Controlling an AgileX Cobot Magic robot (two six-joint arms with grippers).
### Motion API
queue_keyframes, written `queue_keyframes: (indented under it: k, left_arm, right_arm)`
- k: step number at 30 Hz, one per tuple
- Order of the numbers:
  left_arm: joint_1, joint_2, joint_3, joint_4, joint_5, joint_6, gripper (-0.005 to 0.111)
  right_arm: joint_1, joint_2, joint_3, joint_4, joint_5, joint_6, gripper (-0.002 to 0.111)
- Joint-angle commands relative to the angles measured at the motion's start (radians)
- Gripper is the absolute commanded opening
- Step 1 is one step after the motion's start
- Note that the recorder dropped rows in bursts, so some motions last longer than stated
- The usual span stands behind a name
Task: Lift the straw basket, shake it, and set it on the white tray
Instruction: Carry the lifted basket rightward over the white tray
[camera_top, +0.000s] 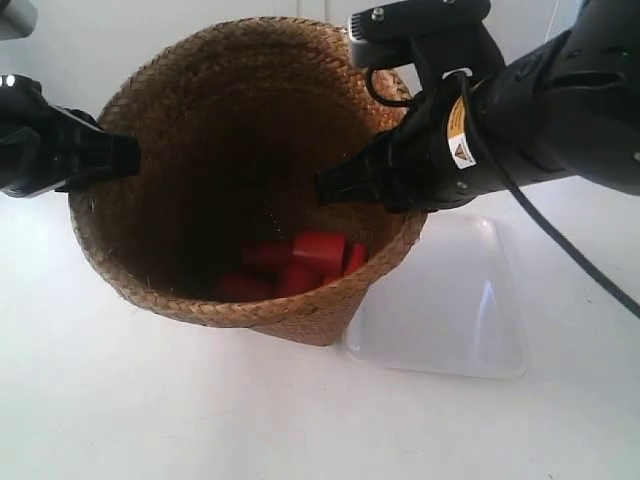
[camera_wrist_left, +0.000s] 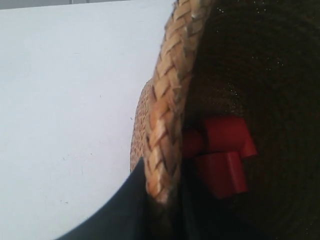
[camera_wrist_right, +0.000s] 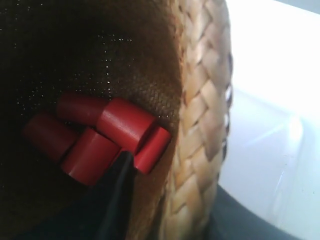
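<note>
The straw basket (camera_top: 230, 130) hangs above the table, tipped so its mouth faces the exterior camera. Several red blocks (camera_top: 300, 262) lie in its bottom. My left gripper (camera_wrist_left: 162, 200) is shut on the basket's braided rim (camera_wrist_left: 170, 100), one finger outside and one inside; in the exterior view it is the gripper (camera_top: 105, 160) at the left. My right gripper (camera_wrist_right: 165, 205) is shut on the opposite rim (camera_wrist_right: 205, 110), shown as the gripper (camera_top: 350, 180) at the exterior view's right. The white tray (camera_top: 450, 300) lies on the table beside and behind the basket's base.
The white table (camera_top: 150, 400) spreads below and in front of the basket. The right arm's black body and cable (camera_top: 530, 210) reach over the tray. In the right wrist view the tray (camera_wrist_right: 270, 140) lies just past the basket wall.
</note>
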Motion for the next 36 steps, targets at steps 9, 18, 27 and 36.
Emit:
queue_keyframes:
  k: [9,18,27,36]
  left_arm:
    - [0.029,-0.047,-0.078,0.056,0.162,-0.036,0.000]
    - [0.054,-0.076,-0.130,0.042,0.141,-0.004,0.000]
    - [0.054,-0.071,-0.085,0.018,0.161,0.027,0.000]
    - [0.054,-0.071,0.007,-0.005,0.087,0.027,0.000]
  right_arm:
    - [-0.013,-0.089,0.030,0.046,-0.099,-0.155,0.000]
    - [-0.019,-0.111,-0.072,0.108,0.071,-0.201,0.000]
    - [-0.019,-0.103,-0.010,0.110,0.038,-0.190,0.000]
    - [-0.019,-0.103,0.071,0.106,-0.064,-0.190,0.000]
